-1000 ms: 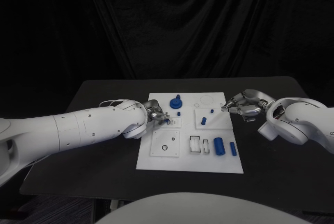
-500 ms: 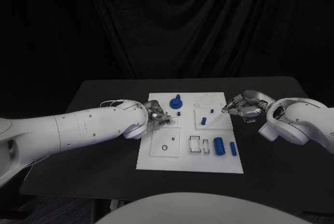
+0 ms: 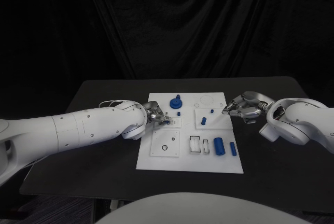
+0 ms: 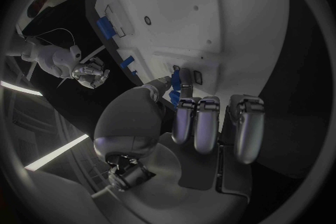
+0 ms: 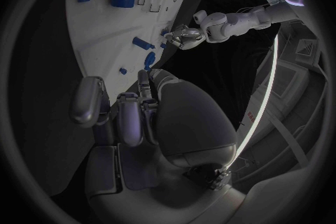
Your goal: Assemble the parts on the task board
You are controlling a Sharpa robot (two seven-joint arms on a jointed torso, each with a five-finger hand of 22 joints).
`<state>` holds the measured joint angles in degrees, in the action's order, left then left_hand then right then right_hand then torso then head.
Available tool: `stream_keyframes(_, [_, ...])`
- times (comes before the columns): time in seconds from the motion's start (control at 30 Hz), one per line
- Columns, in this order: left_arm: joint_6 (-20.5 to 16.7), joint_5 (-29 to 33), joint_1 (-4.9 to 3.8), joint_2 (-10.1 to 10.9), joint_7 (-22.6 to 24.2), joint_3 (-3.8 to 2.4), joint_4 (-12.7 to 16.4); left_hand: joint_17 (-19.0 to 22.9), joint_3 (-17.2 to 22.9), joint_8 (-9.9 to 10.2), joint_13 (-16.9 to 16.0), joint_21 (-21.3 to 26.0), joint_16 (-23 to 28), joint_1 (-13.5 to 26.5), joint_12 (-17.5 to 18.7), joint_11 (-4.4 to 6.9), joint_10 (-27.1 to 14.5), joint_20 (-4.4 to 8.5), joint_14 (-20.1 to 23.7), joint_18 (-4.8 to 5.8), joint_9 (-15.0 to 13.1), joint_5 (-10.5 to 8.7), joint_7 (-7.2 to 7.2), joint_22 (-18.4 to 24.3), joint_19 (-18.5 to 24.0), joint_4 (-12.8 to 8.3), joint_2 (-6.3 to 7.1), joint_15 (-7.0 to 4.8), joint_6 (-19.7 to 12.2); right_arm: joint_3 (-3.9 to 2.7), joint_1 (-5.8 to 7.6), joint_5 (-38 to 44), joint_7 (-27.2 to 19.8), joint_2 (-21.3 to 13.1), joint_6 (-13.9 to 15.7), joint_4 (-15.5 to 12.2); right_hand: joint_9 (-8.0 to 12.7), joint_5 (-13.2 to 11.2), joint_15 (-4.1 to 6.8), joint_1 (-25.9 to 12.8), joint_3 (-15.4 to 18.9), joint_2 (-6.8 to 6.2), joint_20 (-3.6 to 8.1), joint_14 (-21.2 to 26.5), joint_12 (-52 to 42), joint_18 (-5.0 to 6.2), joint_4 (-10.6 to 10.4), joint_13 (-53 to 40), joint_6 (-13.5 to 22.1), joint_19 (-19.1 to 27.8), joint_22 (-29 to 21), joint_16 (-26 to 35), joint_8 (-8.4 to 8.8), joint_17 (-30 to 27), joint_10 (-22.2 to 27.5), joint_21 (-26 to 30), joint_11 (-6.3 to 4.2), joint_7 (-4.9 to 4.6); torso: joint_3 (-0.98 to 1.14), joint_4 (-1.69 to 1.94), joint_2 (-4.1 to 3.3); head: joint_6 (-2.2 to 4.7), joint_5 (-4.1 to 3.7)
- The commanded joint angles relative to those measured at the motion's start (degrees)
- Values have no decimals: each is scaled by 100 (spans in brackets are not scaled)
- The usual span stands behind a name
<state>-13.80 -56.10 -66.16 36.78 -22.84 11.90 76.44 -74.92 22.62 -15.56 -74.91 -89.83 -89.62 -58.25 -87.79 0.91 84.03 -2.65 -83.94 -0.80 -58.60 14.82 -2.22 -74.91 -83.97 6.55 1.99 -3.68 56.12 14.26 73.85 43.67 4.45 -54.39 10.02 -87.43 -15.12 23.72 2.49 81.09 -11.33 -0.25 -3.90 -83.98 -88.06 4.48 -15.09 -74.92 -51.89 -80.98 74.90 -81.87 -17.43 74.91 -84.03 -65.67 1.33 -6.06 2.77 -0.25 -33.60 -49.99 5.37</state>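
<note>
Black table (image 3: 104,171) under white task board (image 3: 160,161), black curtain behind, left hand (image 3: 157,114) pinching small blue part (image 4: 175,85), right hand (image 3: 242,107) curled empty

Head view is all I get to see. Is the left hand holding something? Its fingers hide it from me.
Observer: Yes. In the left wrist view the left hand pinches a small blue part between thumb and fingers.
Operator: Is it over the board?
Observer: That wrist view shows the part close against the white task board.
Operator: Does the right hand have one too?
Observer: No. The right wrist view shows the right hand with fingers curled in and nothing blue between them.
</note>
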Motion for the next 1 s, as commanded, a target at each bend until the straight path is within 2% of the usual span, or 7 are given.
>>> stream_keyframes(0.03, [167, -7, 43, 22, -60, 19, 17, -1508, -23, 30, -1273, -17, -38, -21, 20, 35, 364, 9, -606, 80, 4, 40, -40, -1509, -603, 0, 3, -37, 5, -4, -17, 52, 145, -6, -101, 7, -10, 36, -23, 79, -34, 1, -2, -335, 28, 78, 9, -1178, 32, 35, 760, 32, -23, 731, -262, 38, 32, -9, -3, 6, 2, -1, -8])
stream_keyframes(0.37, [170, -7, 45, 71, -15, 19, 71, -1508, -44, 35, -1269, -17, -38, -30, 24, 36, 359, 8, -606, 80, 9, 58, -40, -1509, -603, 16, -14, -37, 29, -4, -23, 53, 190, -3, -152, 23, -14, 116, -26, 109, -73, 8, -4, -319, 47, 91, 24, -1150, 45, 59, 741, 72, -36, 695, -232, 112, 35, -13, -4, 2, 0, -1, 6])
stream_keyframes(0.57, [152, -7, 46, 57, 66, 19, 56, -1508, -271, 87, -1264, -17, -38, 70, 31, 21, 352, -3, -606, 80, 35, -224, -56, -1509, -603, 224, -29, -26, 70, -4, -29, 53, 220, 5, -200, 32, -16, 142, -27, 122, -88, 10, -5, -306, 63, 101, 31, -1127, 47, 78, 727, 106, -43, 665, -207, 162, 36, -14, -3, 1, -2, -1, 12])
stream_keyframes(0.63, [143, -7, 47, 50, 85, 19, 49, -1508, -429, 120, -1264, -17, -38, 152, 31, 6, 351, -12, -606, 80, 46, -386, -76, -1509, -603, 363, -13, -13, 67, -4, -31, 53, 230, 6, -214, 33, -17, 146, -27, 124, -91, 10, -5, -303, 68, 103, 32, -1120, 47, 82, 723, 114, -45, 657, -200, 173, 36, -14, -3, 0, -1, -1, 11])
stream_keyframes(0.67, [142, -7, 47, 49, 89, 19, 47, -1508, -429, 120, -1264, -17, -38, 152, 31, 6, 351, -12, -606, 80, 46, -386, -76, -1509, -603, 363, -13, -13, 67, -4, -31, 53, 232, 6, -217, 33, -17, 153, -28, 126, -95, 9, -5, -301, 72, 106, 34, -1113, 48, 89, 718, 117, -47, 655, -193, 193, 37, -15, -2, 1, -2, -1, 8])
stream_keyframes(0.77, [137, -7, 49, 42, 109, 19, 33, -1508, -654, 176, -1258, -17, -38, 228, 38, -16, 344, -28, -606, 80, 65, -566, -99, -1509, -603, 540, 6, 4, 38, -4, -33, 53, 246, 7, -241, 35, -18, 158, -29, 129, -98, 8, -6, -295, 76, 110, 35, -1107, 48, 96, 713, 133, -49, 640, -187, 210, 37, -15, -3, 2, 0, -1, 5])
stream_keyframes(1.0, [158, -7, 54, 27, 140, 19, 6, -1508, -1014, 333, -1240, -17, -38, 277, 58, -57, 322, -61, -606, 80, 149, -668, -145, -1509, -603, 787, 15, 40, -32, -4, -36, 53, 282, 8, -291, 38, -22, 179, -30, 137, -111, 6, -7, -284, 92, 118, 42, -1086, 46, 115, 699, 157, -59, 619, -163, 261, 39, -16, -1, 0, 2, -1, 7])
